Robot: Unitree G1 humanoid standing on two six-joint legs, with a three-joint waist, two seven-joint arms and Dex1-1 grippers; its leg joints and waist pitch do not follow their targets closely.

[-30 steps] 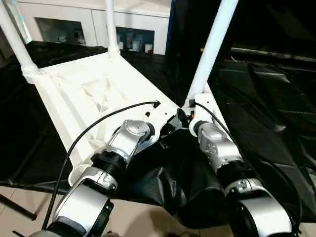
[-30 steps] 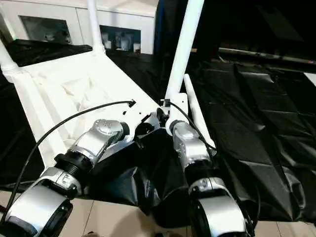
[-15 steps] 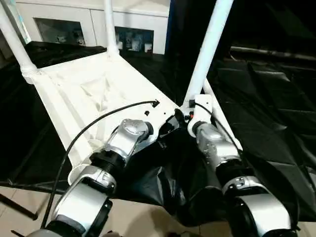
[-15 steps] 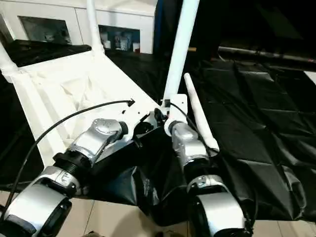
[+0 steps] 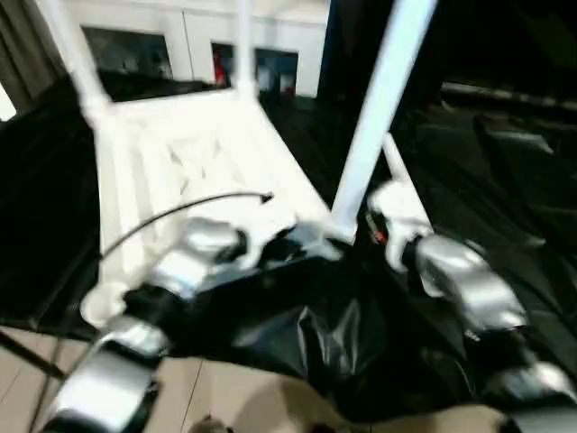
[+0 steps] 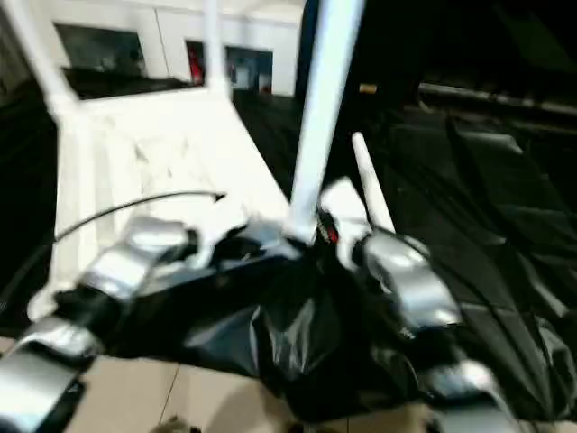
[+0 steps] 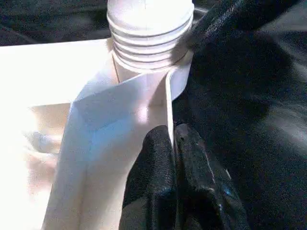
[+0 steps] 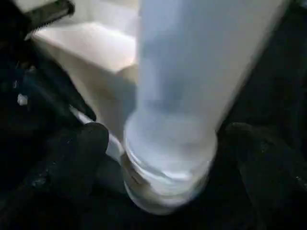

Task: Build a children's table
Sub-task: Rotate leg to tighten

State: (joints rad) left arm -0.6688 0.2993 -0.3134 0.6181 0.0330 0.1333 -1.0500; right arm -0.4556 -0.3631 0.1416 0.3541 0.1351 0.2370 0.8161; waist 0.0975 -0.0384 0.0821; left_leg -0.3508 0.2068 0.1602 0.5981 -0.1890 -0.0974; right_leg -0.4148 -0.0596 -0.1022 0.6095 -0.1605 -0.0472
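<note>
Nearest: left claw (image 7: 173,158) pinched tight on the thin side wall of the upside-down table top (image 5: 194,158), lying on the black tabletop (image 5: 505,180). Just beyond: right claw (image 8: 165,158) spread wide around the leg (image 5: 379,117), not squeezing. Leg standing straight up in the near right corner socket (image 7: 180,79). Farther back: two more legs already standing.

The table top (image 5: 189,171) lies upside down on the draped work surface (image 5: 505,180), left of centre. Legs stand at its far left corner (image 5: 72,54), far right corner (image 5: 243,45) and near right corner (image 5: 379,117). A loose leg (image 6: 370,189) lies just right of the near one. Cabinets (image 5: 189,45) stand behind. Floor (image 5: 234,397) is nearest
</note>
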